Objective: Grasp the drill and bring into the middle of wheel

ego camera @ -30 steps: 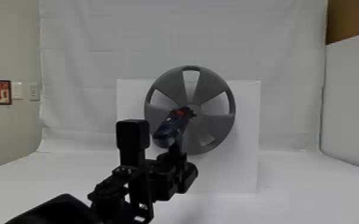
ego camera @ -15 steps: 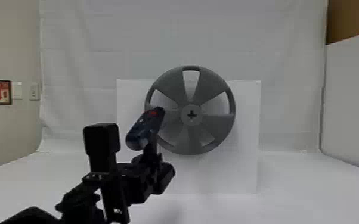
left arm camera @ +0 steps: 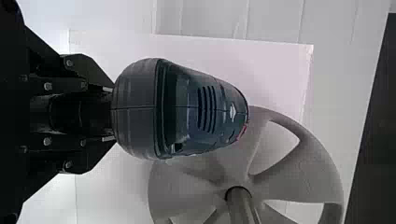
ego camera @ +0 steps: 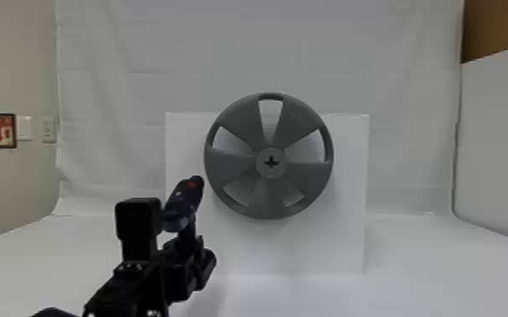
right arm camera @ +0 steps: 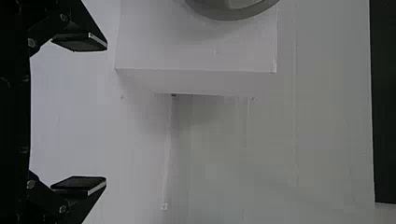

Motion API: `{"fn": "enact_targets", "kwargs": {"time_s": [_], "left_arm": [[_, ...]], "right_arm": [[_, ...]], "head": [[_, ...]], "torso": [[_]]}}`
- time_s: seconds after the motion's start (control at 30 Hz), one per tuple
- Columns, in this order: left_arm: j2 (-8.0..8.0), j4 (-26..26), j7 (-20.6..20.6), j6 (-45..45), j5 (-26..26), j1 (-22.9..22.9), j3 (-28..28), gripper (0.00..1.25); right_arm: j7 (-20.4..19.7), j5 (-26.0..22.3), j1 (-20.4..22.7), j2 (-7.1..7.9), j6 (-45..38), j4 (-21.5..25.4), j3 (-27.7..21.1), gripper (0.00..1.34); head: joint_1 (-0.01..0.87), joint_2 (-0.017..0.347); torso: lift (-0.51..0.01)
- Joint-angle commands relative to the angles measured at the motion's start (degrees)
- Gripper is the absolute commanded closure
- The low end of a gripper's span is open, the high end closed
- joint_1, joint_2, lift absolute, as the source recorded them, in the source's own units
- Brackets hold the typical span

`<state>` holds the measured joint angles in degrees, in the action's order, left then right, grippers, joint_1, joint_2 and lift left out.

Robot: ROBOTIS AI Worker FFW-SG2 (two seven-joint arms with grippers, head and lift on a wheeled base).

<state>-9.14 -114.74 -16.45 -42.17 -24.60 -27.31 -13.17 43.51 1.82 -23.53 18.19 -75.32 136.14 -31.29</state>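
Drill (ego camera: 183, 204) in the left gripper (left arm camera: 109, 113), held up over the table (ego camera: 443, 269), out on the wheel's left-edge side and lower than its hub (ego camera: 271, 163). Those fingers are clamped on the drill's handle, below the body, a hold that probably serves to leave the front end free to work. The body points away from the robot, roughly toward the white panel (ego camera: 341, 236), which seems a sensible heading if the tip is meant to meet the hub. Still, the drill is off to one side, so I judge that it needs to go up and toward the table's right edge before it lines up with the cross-shaped mark. The wheel (ego camera: 308, 173) is fixed upright against the panel, between the table's left and right edges, its face turned to the robot, likely so the middle can be reached straight on. The right gripper (right arm camera: 106, 114) has its fingers apart with nothing between them; one hand appears enough for this job, and the other seems best kept out of the way.
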Motion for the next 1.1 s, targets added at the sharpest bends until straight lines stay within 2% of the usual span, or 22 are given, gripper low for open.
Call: {"fn": "enact_targets", "kwargs": {"time_s": [0.0,0.37,1.07], "left_arm": [[0.0,3.4,-0.9,1.7,0.4,-0.5,-0.5,1.19],[0.09,8.6,-1.6,7.0,2.2,0.1,-1.7,1.19],[0.09,12.2,-1.2,9.7,6.2,0.5,-3.3,1.19]], "right_arm": [[0.0,0.8,-0.1,-0.08,-0.1,0.0,0.6,0.27],[0.0,1.1,-0.1,-0.17,-0.1,0.0,0.8,0.27],[0.0,2.0,-0.1,-0.35,-0.1,0.0,1.5,0.27]], "head": [[0.054,0.031],[0.054,0.031],[0.054,0.031]], "torso": [[-0.403],[-0.403],[-0.403]]}}
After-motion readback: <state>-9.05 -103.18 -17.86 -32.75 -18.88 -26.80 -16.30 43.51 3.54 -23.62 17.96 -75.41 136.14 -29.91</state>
